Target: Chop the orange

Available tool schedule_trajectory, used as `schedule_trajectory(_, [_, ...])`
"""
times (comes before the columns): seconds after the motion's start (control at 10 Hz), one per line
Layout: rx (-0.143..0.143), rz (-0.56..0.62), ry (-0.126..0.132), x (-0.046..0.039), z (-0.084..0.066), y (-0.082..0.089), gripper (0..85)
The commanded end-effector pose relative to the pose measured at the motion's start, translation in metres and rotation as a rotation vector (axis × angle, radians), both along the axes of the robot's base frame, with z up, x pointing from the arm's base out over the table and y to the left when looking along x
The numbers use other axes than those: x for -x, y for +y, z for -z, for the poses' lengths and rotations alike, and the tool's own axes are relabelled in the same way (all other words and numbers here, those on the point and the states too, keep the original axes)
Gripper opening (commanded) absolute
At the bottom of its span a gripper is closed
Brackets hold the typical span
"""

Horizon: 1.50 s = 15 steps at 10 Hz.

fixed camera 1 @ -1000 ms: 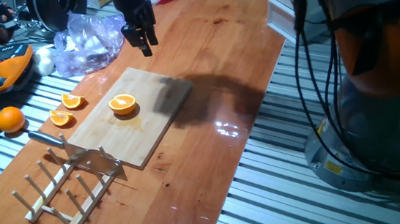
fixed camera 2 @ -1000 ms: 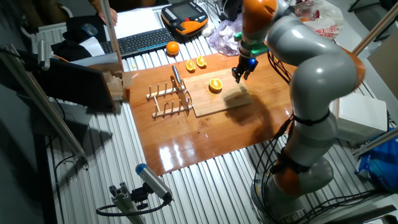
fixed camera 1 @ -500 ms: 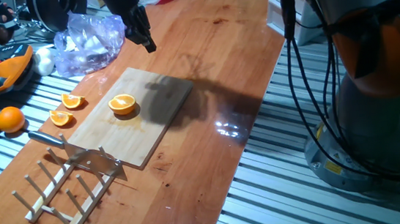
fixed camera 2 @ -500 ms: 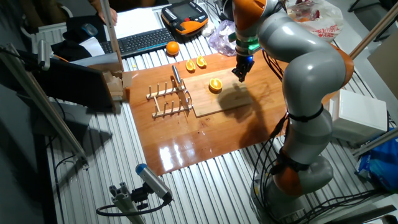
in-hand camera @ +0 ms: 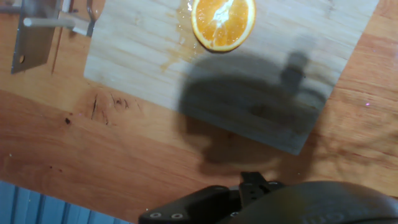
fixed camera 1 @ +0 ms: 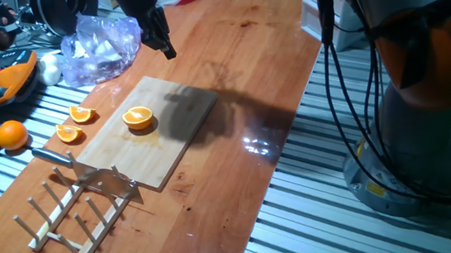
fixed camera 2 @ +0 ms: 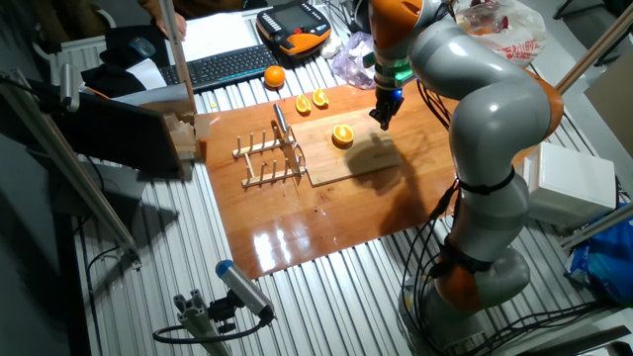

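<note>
The orange, a half with its cut face up, lies on the bamboo cutting board. It also shows in the other fixed view and at the top of the hand view. My gripper hangs above the table just past the board's far edge, empty and apart from the orange. It also shows in the other fixed view. I see it edge-on, so the gap between its fingers does not show. A knife rests on the wooden rack.
Two thin orange wedges and a whole orange lie left of the board. A crumpled plastic bag sits behind it. An orange teach pendant and a keyboard lie beyond on the slatted bench.
From one second ago the gripper turned about its axis. It has stayed still over the last half second.
</note>
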State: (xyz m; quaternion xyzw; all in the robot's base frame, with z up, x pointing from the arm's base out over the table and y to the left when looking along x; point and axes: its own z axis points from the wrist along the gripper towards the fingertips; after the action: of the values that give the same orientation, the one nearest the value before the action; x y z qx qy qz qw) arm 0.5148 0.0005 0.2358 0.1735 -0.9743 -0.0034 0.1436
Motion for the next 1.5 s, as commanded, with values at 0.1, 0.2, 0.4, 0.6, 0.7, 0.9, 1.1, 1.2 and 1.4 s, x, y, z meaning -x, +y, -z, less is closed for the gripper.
schedule_trajectory(0.1, [-0.002,-0.008,0.000,0.0000,0.0001,0.0002,0.0])
schedule_trajectory(0.2, [-0.001,-0.002,-0.002,0.0001,0.0001,0.0002,0.0])
schedule_trajectory(0.4, [0.001,0.002,-0.003,0.0001,0.0001,0.0002,0.0])
schedule_trajectory(0.6, [0.005,0.017,-0.007,0.0001,0.0001,0.0002,0.0])
schedule_trajectory(0.7, [0.006,0.021,-0.007,0.0001,0.0001,0.0002,0.0])
schedule_trajectory(0.9, [0.007,0.024,-0.009,0.0001,0.0001,0.0002,0.0])
schedule_trajectory(1.1, [0.006,0.021,-0.007,0.0001,0.0001,0.0002,0.0])
schedule_trajectory(1.2, [0.008,0.026,-0.007,0.0001,0.0001,0.0002,0.0])
schedule_trajectory(1.4, [0.009,0.030,-0.009,0.0001,0.0001,0.0002,0.0])
